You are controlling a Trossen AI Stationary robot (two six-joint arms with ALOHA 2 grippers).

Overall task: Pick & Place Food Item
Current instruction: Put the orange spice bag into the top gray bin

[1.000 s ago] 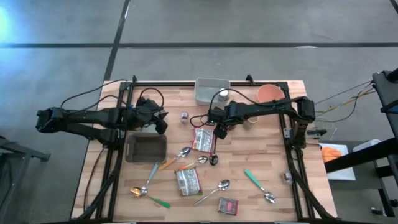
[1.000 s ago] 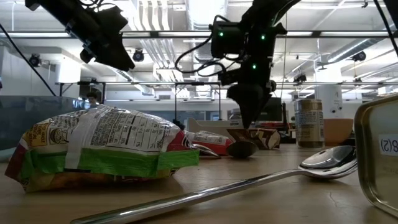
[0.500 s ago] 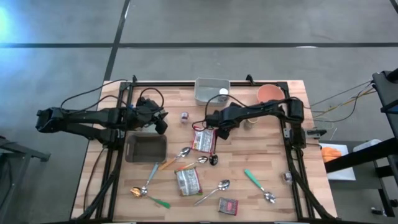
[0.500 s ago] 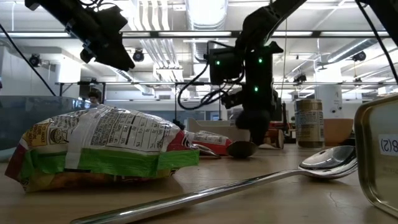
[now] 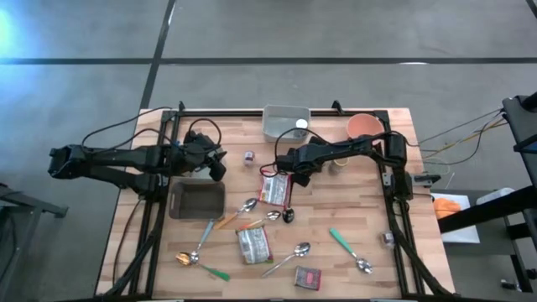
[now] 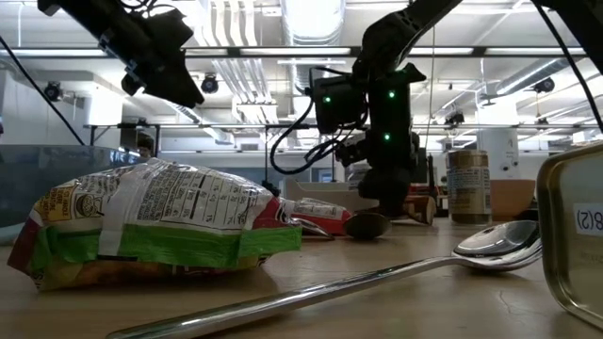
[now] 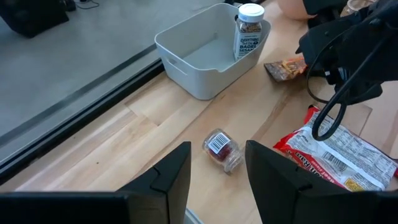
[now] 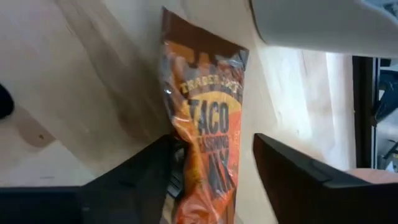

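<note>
Two dark, slender jointed arms, each trailing looping black cables; the right gripper (image 6: 384,193) has a boxy black wrist lit with small green lights, and the left gripper (image 7: 217,177) has flat, dark, matte fingers

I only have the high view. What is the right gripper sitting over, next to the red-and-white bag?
Observer: A taco seasoning mix packet, orange and brown, lying flat. The right gripper straddles it.
Operator: Clamped yet?
Observer: No. One finger stands clear of the packet's edge.
Operator: Is the left gripper down low too?
Observer: No. From table height, the left gripper hangs high, open and empty.
</note>
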